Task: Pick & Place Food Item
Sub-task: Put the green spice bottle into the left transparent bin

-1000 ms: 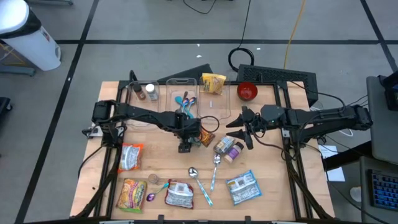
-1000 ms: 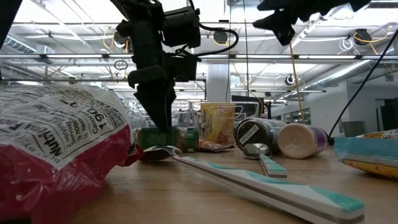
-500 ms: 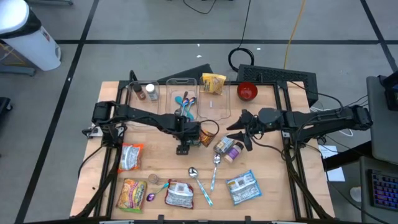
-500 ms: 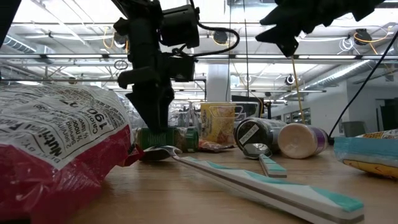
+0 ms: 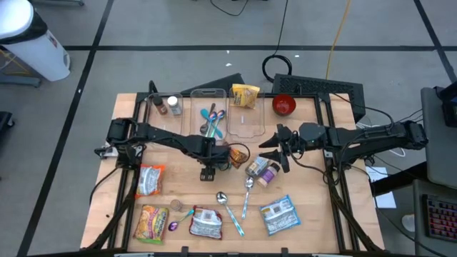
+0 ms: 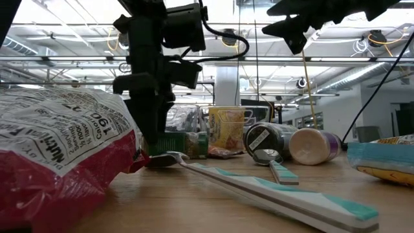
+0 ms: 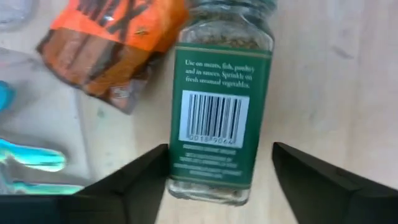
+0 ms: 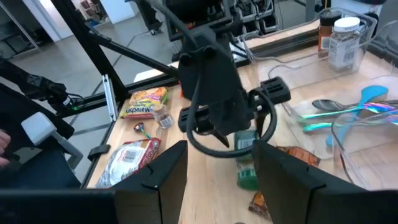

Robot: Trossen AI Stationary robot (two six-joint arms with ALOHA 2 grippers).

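Note:
A spice jar (image 7: 221,106) with a green label lies on its side on the wooden table (image 5: 314,214), next to an orange packet (image 7: 112,43). My left gripper (image 7: 221,158) points straight down over the jar, open, one finger on each side of the jar's bottom end. In the low view the jar (image 6: 176,144) shows at the foot of this gripper (image 6: 152,133). My right gripper (image 5: 275,151) hangs well above the table right of centre, open, with nothing between its fingers (image 8: 168,168). My left gripper comes from above with its fingers across the jar. One finger (image 7: 149,171) lies right against the jar's long side (image 7: 177,168); I cannot tell whether it touches. The other finger (image 7: 298,168) stands a little apart from the jar.
A clear tray (image 5: 246,121) with blue utensils stands at the far middle, a yellow packet (image 5: 245,95) and a red bowl (image 5: 284,106) beside it. Two capped jars lie near the middle of the table, right of centre; spoons (image 5: 246,191) and several snack bags (image 5: 151,178) (image 5: 278,214) lie toward the near edge.
My left gripper has shifted a little toward the table's left edge and sunk slightly over the jar, tipping more upright. The jar has stayed where it lay.

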